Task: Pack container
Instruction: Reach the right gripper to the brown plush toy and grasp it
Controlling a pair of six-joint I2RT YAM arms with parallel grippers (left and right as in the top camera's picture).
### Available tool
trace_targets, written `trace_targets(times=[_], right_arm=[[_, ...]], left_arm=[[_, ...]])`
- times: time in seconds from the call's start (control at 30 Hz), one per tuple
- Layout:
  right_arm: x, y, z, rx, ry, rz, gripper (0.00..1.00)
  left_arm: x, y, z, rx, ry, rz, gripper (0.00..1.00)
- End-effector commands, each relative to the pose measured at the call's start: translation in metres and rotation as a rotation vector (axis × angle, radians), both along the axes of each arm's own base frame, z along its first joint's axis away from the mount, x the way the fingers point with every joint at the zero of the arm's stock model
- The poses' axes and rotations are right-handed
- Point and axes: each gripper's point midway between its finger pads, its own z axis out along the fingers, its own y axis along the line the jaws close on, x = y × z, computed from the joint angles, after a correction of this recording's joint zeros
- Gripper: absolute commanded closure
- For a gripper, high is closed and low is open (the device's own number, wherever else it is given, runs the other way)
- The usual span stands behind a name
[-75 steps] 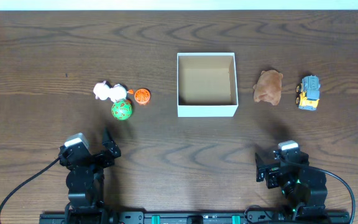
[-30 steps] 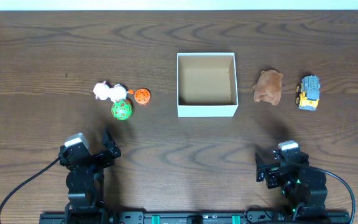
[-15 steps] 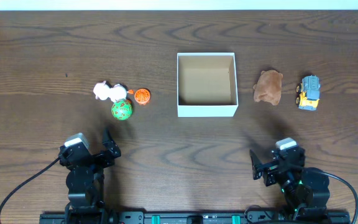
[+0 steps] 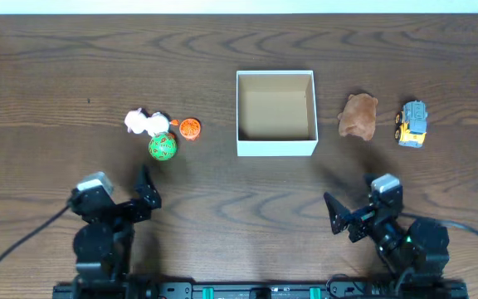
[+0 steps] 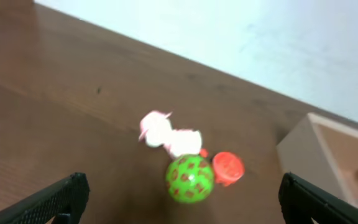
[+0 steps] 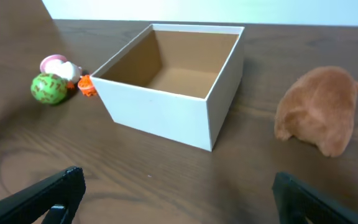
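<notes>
The left gripper (image 4: 148, 189) holds its fingers wide apart, near the white toy (image 4: 142, 122), the green ball (image 4: 163, 146) and the orange toy (image 4: 190, 128). The container (image 4: 276, 148) stands in the middle, empty; packing is not yet begun. The right gripper (image 4: 341, 218), also spread, faces the container, with the brown plush (image 4: 358, 115) off to the right. Next, I judge, one arm must reach a toy and close on it.

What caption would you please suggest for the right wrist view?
Empty white container flanked by brown plush toy and green ball on table.
</notes>
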Motion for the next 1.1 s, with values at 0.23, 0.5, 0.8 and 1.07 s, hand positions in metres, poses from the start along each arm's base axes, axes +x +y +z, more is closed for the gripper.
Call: trace_targets(times=[0.23, 0.5, 0.8, 1.07], right_arm=[[0.05, -0.001, 0.068, -0.08, 0.196, 0.003, 0.01], [0.115, -0.039, 0.093, -0.306, 0.414, -0.128, 0.01], [0.156, -0.06, 0.043, -0.268, 0.694, -0.138, 0.01], [0.182, -0.077, -0.004, -0.286, 0.785, -0.219, 0.01]], left_arm=[[0.036, -0.007, 0.039, 0.012, 0.254, -0.052, 0.02], [0.081, -0.007, 0.04, 0.053, 0.501, -0.079, 0.02], [0.101, 0.02, 0.006, 0.018, 0.742, -0.012, 0.02], [0.101, 0.035, -0.019, -0.008, 0.832, 0.028, 0.02]])
